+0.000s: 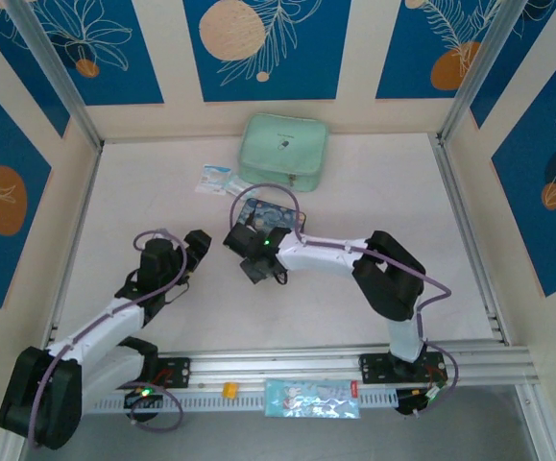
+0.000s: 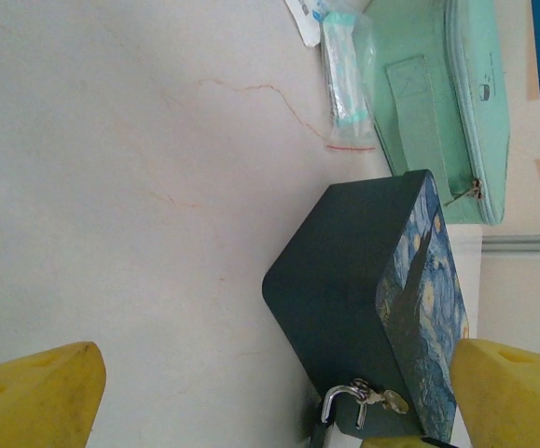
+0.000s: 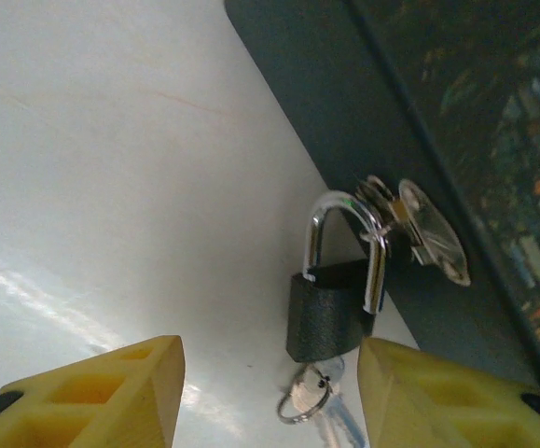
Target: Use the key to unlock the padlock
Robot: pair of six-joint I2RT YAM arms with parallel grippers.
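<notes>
We begin with the table [image 1: 374, 192], the mint pouch [image 1: 283, 146] at its far side, and the blue tin [image 2: 353, 280] near the middle. Our left gripper [image 2: 274, 401] faces the tin with its fingers wide apart, holding nothing. Our right gripper [image 3: 268, 392] is parted too (clamped on nothing), its fingers flanking the padlock [image 3: 330, 308], which hangs by its shackle from the tin's clasp. The key [image 3: 309, 394] seems to sit in the padlock's underside, its ring dangling
</notes>
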